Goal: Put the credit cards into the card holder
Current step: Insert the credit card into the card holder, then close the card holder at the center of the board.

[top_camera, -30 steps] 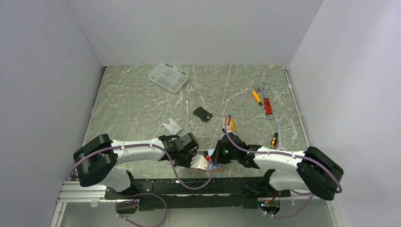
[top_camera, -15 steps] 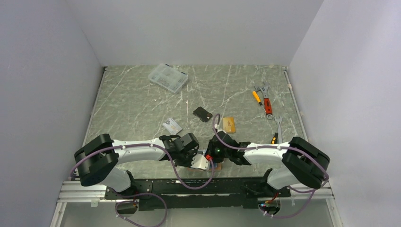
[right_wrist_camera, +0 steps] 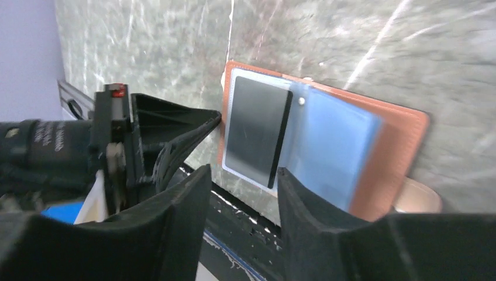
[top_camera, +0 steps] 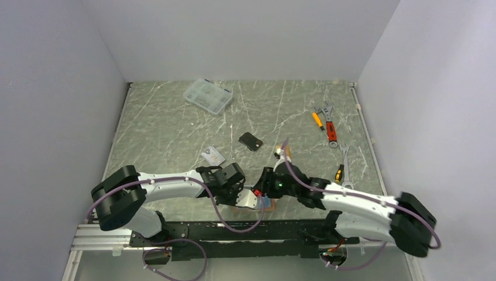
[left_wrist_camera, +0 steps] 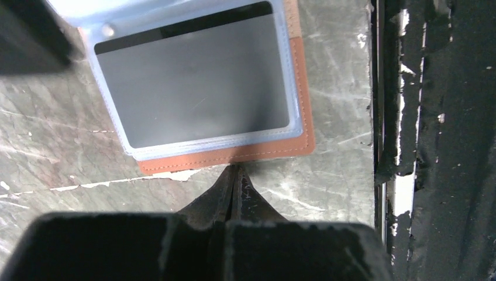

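The card holder [left_wrist_camera: 234, 155] lies open at the near table edge, brown leather with clear sleeves; a dark grey card [left_wrist_camera: 193, 76] sits in one sleeve. My left gripper [left_wrist_camera: 234, 171] is shut, its tip against the holder's leather edge. My right gripper [right_wrist_camera: 243, 181] is open and empty, just above the holder [right_wrist_camera: 398, 134], where a bluish sleeve page [right_wrist_camera: 333, 146] stands half raised. On the table farther back lie a silver-grey card [top_camera: 213, 155], a black card [top_camera: 250, 140] and an orange-gold card [top_camera: 285, 157], partly hidden by the right arm's cable.
A clear compartment box [top_camera: 207, 96] stands at the back left. Wrenches and screwdrivers [top_camera: 330, 130] lie at the right. The black base rail [left_wrist_camera: 433, 140] runs right beside the holder at the table's near edge.
The right arm's elbow has swung out to the right and its gripper has shifted slightly over the holder. The left arm has stayed put.
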Controlling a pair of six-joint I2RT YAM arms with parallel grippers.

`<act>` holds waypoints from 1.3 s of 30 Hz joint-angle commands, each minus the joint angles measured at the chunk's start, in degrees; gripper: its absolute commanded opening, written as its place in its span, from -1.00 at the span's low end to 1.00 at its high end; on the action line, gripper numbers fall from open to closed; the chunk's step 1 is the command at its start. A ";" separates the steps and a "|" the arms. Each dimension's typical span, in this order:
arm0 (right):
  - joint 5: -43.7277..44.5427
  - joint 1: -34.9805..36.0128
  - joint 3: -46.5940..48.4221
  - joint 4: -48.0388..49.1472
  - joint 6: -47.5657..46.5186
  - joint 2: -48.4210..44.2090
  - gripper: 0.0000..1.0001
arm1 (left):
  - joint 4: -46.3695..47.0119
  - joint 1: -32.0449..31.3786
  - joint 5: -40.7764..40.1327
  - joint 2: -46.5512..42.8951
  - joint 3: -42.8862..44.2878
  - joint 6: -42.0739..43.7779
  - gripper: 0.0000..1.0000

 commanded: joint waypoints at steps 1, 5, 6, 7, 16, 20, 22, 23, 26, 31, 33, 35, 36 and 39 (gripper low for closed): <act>8.30 -0.75 -2.14 -13.70 0.99 -13.51 0.03 | 0.16 2.10 1.86 -0.87 0.80 -0.52 -1.00; 9.71 -0.72 -5.31 -22.63 4.03 -24.10 0.23 | -0.17 2.85 3.24 -0.81 1.61 -1.36 -1.00; 8.77 -0.68 -6.80 -23.17 4.89 -26.06 0.26 | -0.20 3.11 3.57 -0.58 1.75 -1.49 -1.00; 7.40 -0.62 -8.29 -22.77 5.87 -27.07 0.30 | -0.10 3.29 3.79 -0.38 1.84 -1.51 -1.00; -1.77 -0.64 -19.71 -7.79 11.07 -26.23 0.44 | 0.12 3.97 4.40 1.59 1.46 -1.43 -1.00; -3.49 -0.62 -22.71 1.83 12.68 -23.25 0.41 | 0.56 3.80 5.04 3.29 2.10 -1.55 -1.00; -3.51 -0.73 -22.47 4.94 12.19 -21.68 0.36 | 0.31 3.17 4.80 4.52 3.10 -1.26 -1.00; -3.34 -0.79 -22.16 5.93 11.69 -21.52 0.32 | 0.27 3.00 5.06 4.94 3.50 -1.13 -1.00; -2.36 -0.82 -21.78 8.09 10.67 -22.47 0.24 | -0.31 2.29 5.43 6.02 4.56 -0.92 -1.00; 0.92 -0.85 -21.55 8.54 10.31 -25.76 0.09 | -0.56 2.15 6.03 5.50 4.46 -0.64 -1.00; 1.32 -0.86 -21.58 8.76 10.30 -26.66 0.08 | -0.76 2.08 5.92 5.27 4.41 -0.63 -1.00; 3.25 -0.88 -20.92 8.42 10.07 -25.82 0.08 | -1.00 2.05 5.98 5.16 4.63 -0.70 -1.00; 3.36 -0.84 -20.51 8.62 9.92 -24.00 0.06 | -1.10 2.01 6.05 5.02 4.74 -0.79 -1.00; 3.47 -0.84 -17.80 7.99 8.86 -17.74 -0.05 | -1.50 2.06 6.74 4.35 5.29 -1.13 -1.00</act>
